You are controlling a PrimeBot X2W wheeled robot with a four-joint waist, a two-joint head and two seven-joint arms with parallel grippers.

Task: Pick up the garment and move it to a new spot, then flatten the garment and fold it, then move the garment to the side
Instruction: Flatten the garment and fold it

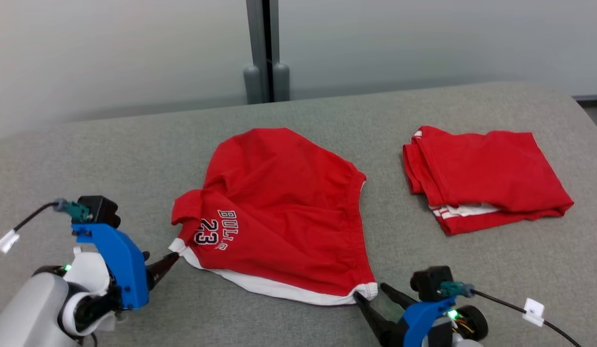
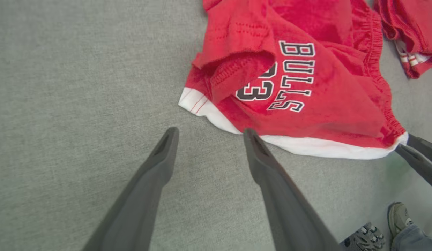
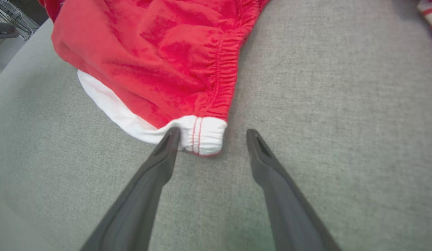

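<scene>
Both hands gaped at hem corners of the red shorts on the tabletop, left hand beside one, right hand straddling the other. A shallow pinch could slip off.

Open grey surface between red shorts and folded red garment.

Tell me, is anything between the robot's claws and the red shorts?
Nothing visible is. The open left gripper has one fingertip at the white hem of the shorts, and the open right gripper straddles the hem's corner.
</scene>
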